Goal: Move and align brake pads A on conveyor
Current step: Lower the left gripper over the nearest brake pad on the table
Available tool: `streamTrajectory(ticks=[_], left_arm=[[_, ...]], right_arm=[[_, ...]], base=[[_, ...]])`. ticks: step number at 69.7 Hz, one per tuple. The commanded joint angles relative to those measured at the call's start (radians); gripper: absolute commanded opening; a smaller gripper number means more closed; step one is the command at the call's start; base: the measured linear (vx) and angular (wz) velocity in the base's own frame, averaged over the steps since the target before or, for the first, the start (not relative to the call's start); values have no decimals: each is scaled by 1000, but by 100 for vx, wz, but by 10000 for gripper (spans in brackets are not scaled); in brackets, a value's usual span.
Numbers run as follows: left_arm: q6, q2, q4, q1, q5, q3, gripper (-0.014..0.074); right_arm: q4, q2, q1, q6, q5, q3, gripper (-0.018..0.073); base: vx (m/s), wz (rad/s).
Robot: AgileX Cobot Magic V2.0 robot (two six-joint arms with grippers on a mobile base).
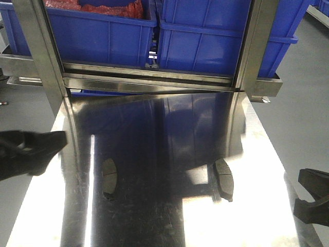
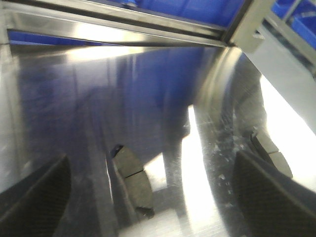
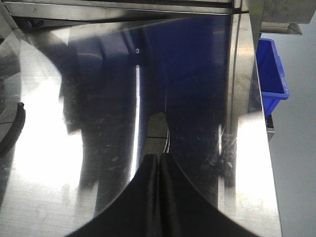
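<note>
1. Your left pincer (image 2: 150,163) was released, its fingers (image 2: 37,197) spread wide and holding nothing.
2. Your right pincer (image 3: 159,160) was clenched, tip pressed against tip, and it gripped nothing either.
3. Straight out from the left pincer, the first brake pad (image 2: 132,180) lay flat on the shiny table (image 1: 154,216). The wrist view framed it between the two fingers. From the front, though, that pincer hung over the table's left edge, clear of the pad and not touching it.
4. Out from the right pincer, the second brake pad (image 1: 223,179) lay toward the table's right side, well apart from the first. A pad showed just past the closed tips in the right wrist view. I judged it to be that same one, though I could not be sure. From the front, this pincer sat off the right edge, apart from the pad.
5. Farther back, the blue bins (image 1: 103,36) stood behind the steel frame (image 1: 154,77) at the table's far end.
6. On progress, you had only two of the brake pads A in sight, both on the table and neither gripped. The conveyor was in none of the views, so I could not tell whether any pad was already there. By my reckoning, both of these were left to pick up, carry across and align.
</note>
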Motion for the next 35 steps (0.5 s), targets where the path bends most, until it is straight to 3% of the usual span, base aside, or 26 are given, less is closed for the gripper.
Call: streamTrajectory(ticks=[1, 8, 13, 20, 31, 35], left_arm=[[52, 109, -12, -72, -57, -117, 594], [53, 257, 30, -168, -53, -218, 593], [0, 363, 99, -218, -21, -289, 593], [-206, 477, 249, -245, 58, -366, 593], [-632, 566, 514, -250, 94, -375, 588], [-751, 595, 596, -250, 114, -375, 578]], right_arm=[[-16, 0, -1, -3, -67, -28, -9], [-16, 0, -1, -3, -67, -28, -9], [-16, 0, -1, -3, -67, -28, -9], [-16, 0, -1, -3, -67, -28, -9], [-16, 0, -1, -3, -67, -28, -9], [-16, 0, -1, -3, -67, -28, -9]], base=[[0, 0], [0, 0], [0, 0], [0, 0], [0, 0], [0, 0]])
